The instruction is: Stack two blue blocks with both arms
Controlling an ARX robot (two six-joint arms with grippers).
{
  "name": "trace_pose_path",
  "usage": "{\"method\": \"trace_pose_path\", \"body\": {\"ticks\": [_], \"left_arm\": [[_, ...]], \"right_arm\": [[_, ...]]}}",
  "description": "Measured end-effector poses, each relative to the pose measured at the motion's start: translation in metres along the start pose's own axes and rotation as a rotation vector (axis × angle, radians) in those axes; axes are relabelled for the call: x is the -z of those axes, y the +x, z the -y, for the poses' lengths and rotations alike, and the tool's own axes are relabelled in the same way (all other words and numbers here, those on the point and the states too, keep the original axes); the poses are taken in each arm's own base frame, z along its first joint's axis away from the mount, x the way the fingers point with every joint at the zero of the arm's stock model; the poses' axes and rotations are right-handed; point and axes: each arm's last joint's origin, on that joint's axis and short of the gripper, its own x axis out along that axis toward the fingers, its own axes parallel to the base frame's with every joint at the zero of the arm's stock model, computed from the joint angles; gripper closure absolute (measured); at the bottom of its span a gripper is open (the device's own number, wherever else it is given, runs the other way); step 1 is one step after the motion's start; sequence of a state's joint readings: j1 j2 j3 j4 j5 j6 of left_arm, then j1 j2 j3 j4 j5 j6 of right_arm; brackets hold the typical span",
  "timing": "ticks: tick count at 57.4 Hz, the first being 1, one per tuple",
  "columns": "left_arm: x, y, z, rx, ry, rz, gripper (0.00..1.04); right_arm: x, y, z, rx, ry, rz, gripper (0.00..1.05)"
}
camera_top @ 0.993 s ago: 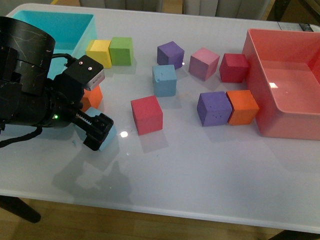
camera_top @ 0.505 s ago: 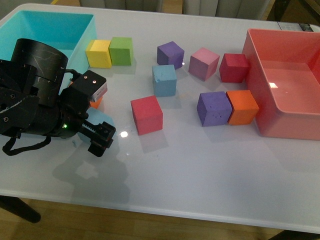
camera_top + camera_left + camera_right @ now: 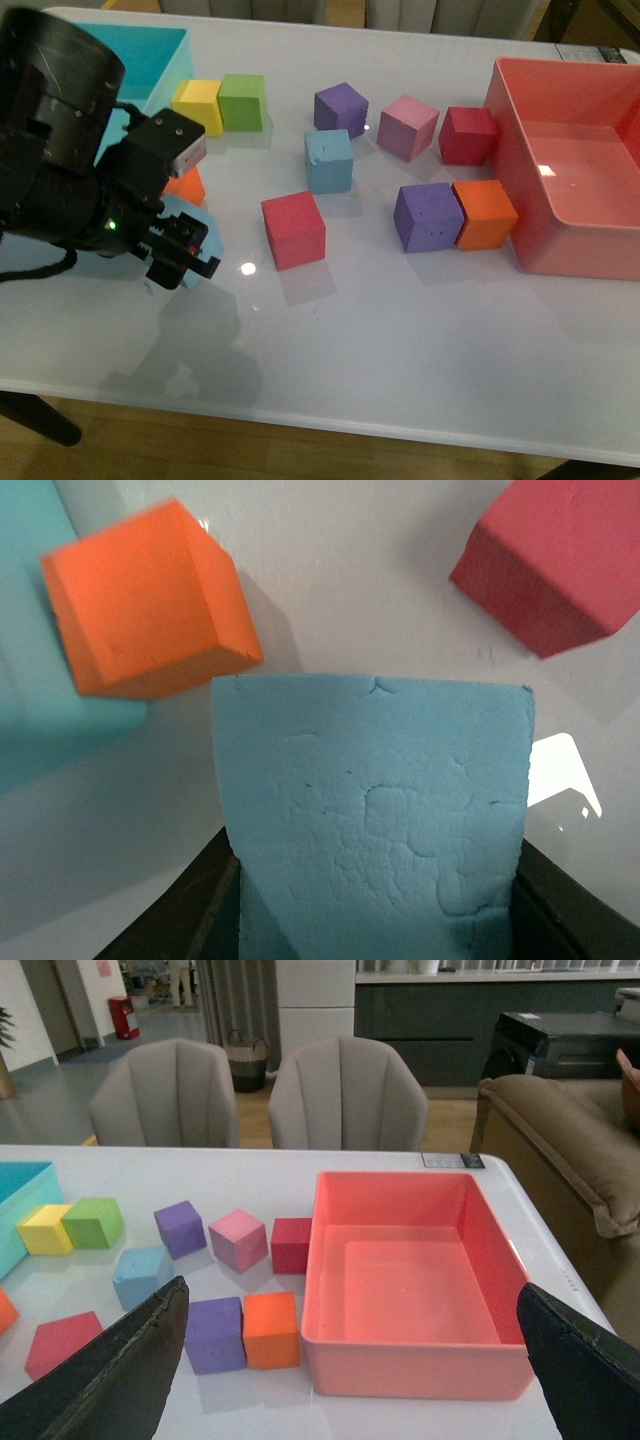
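Note:
My left gripper (image 3: 185,252) is shut on a sky-blue block (image 3: 190,222) and holds it just above the table at the front left; in the left wrist view the block (image 3: 375,820) fills the space between the black jaws. The second blue block (image 3: 329,160) sits on the table in the middle, behind a red cube (image 3: 294,230); it also shows in the right wrist view (image 3: 142,1275). My right gripper (image 3: 350,1380) is open and empty, high above the table, out of the front view.
An orange cube (image 3: 186,186) sits right behind the held block, next to the turquoise bin (image 3: 165,70). Yellow (image 3: 198,106), green (image 3: 242,101), purple (image 3: 341,108), pink (image 3: 408,126) and dark red (image 3: 468,135) cubes stand at the back. A pink tray (image 3: 570,160) is at the right.
My left arm has risen and pulled slightly left with the blue block in its jaws. The other cubes have not moved.

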State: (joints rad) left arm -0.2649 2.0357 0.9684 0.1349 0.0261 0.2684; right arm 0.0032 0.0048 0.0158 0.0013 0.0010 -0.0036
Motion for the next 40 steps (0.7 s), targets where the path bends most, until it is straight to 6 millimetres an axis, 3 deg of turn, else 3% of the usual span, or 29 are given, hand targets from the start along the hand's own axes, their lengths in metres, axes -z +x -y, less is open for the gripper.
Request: {"method": "trace_pose_path", "body": {"ticks": [12, 19, 40], "left_arm": [[-0.069, -0.017, 0.002, 0.003, 0.06, 0.128, 0.57], [-0.103, -0.012, 0.009, 0.015, 0.093, 0.175, 0.57], [-0.142, 0.043, 0.024, 0.043, 0.131, 0.135, 0.57]], "right_arm": [[0.0, 0.0, 0.0, 0.0, 0.0, 0.0, 0.09], [0.0, 0.0, 0.0, 0.0, 0.0, 0.0, 0.09], [0.0, 0.0, 0.0, 0.0, 0.0, 0.0, 0.09]]}}
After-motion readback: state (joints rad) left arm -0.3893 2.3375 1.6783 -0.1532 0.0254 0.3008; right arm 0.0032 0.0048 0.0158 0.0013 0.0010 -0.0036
